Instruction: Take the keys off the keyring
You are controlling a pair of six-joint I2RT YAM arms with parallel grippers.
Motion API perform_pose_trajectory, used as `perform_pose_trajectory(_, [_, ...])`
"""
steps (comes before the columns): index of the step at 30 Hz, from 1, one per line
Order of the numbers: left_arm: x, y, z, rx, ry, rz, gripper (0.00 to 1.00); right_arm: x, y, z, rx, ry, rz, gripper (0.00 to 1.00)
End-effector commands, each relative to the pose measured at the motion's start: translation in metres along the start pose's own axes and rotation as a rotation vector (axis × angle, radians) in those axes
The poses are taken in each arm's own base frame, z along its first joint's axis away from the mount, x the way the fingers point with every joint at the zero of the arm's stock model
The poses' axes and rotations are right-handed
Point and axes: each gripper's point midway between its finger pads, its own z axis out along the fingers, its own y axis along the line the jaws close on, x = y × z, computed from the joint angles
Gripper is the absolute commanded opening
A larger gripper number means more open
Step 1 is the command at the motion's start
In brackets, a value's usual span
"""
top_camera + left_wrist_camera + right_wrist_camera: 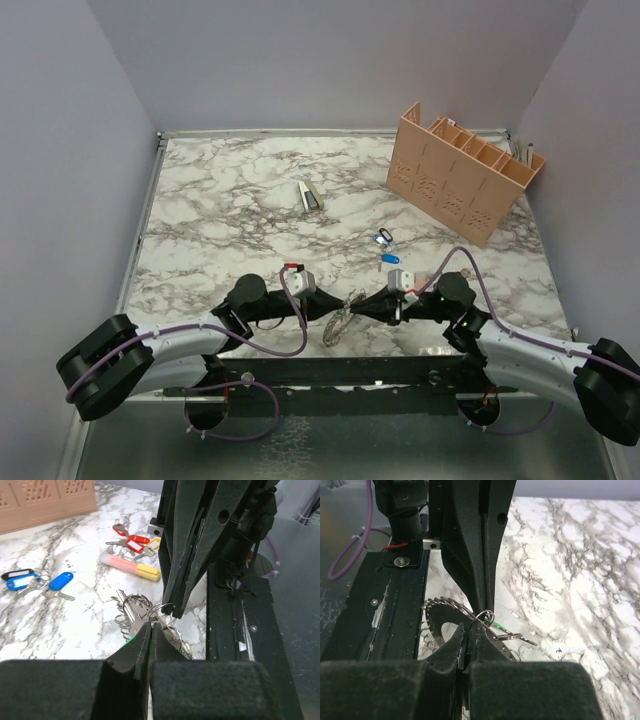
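Top external view: the left gripper [338, 302] and right gripper [360, 300] meet tip to tip above the near edge of the marble-patterned counter [230, 200]. Both pairs of fingers are pressed together on the wire of the large grey-silver coiled metal keyring [338, 325], which hangs between them; the exact strand pinched cannot be told. Two small blue-headed metal keys [383, 237] lie farther back on the counter, toward the peach slotted plastic organiser [465, 170].
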Motion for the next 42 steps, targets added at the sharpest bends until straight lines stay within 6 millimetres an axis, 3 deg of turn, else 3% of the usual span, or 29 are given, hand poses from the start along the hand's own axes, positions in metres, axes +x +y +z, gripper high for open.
perform_pose_trajectory(1, [-0.001,0.009,-0.001,-0.073,0.012,0.038,0.0,0.013,-0.005,0.005,0.001,0.099,0.095,0.03])
perform_pose_trajectory(8, [-0.001,0.008,-0.001,-0.107,0.038,0.13,0.0,0.013,-0.007,0.004,0.07,0.163,0.34,0.17])
perform_pose_trajectory(18, [-0.006,0.001,0.0,-0.118,0.042,0.214,0.0,-0.007,-0.015,-0.001,0.186,0.22,0.542,0.45])
perform_pose_trajectory(31, [-0.003,-0.003,0.004,-0.104,0.067,0.239,0.0,-0.023,-0.019,-0.001,0.215,0.332,0.65,0.47])
perform_pose_trajectory(42, [-0.003,-0.005,0.005,-0.097,0.072,0.247,0.0,-0.01,-0.012,0.011,0.179,0.423,0.78,0.46])
